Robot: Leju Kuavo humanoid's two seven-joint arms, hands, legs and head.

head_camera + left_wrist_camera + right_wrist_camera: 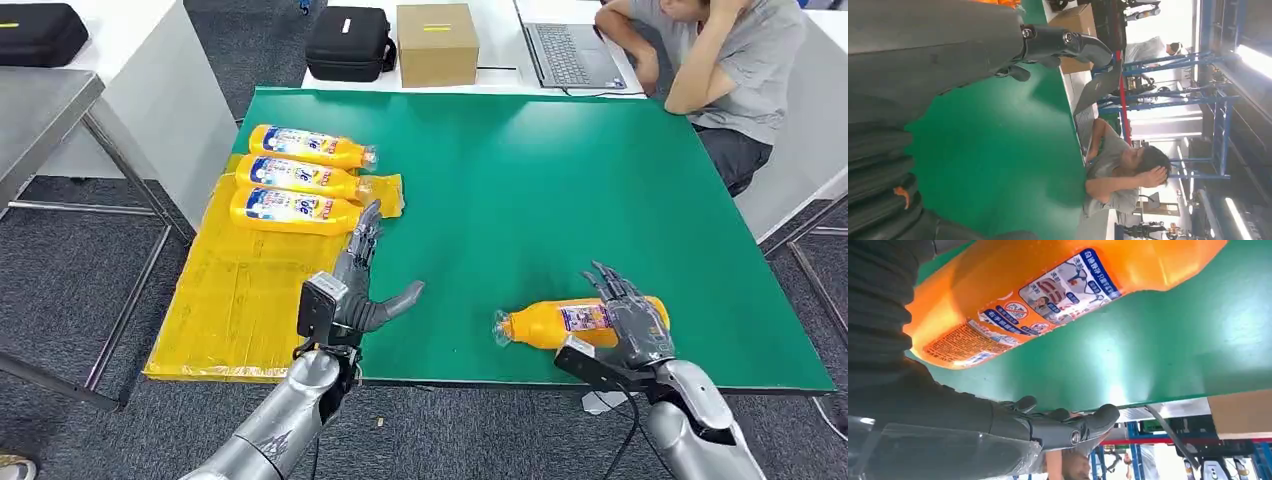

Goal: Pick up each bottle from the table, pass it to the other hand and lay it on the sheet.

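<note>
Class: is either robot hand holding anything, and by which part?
Left hand holds nothing. Right hand lies over the bottle's base end; a grip cannot be told.

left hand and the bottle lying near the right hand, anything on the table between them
Nothing: in the head view only bare green table lies between the left hand and the bottle.
</note>
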